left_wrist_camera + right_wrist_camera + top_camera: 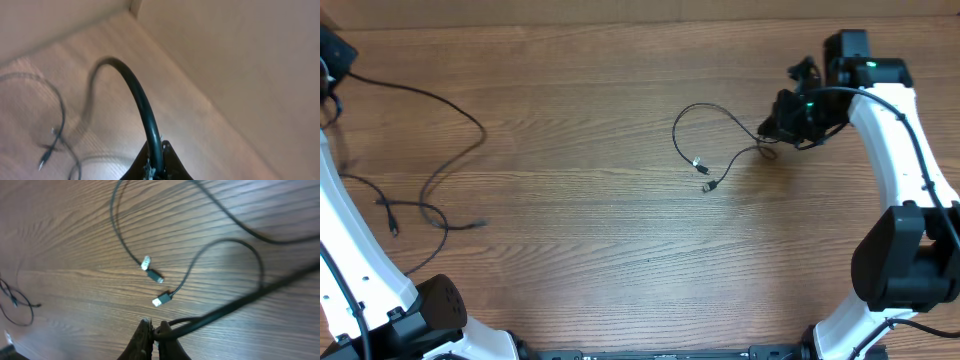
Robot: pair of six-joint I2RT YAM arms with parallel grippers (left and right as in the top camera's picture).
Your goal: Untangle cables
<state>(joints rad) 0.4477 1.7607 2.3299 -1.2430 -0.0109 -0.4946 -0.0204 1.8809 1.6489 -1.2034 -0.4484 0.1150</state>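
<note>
Two grips | left fingers (176, 168) pinch left cable (142, 105) | right fingers (145, 341) pinch right cable (240, 301)

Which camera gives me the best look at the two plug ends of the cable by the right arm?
Right wrist: both plug ends show close and sharp, silver tips apart. Overhead shows them as tiny specks; left wrist shows only the left cable.
</note>
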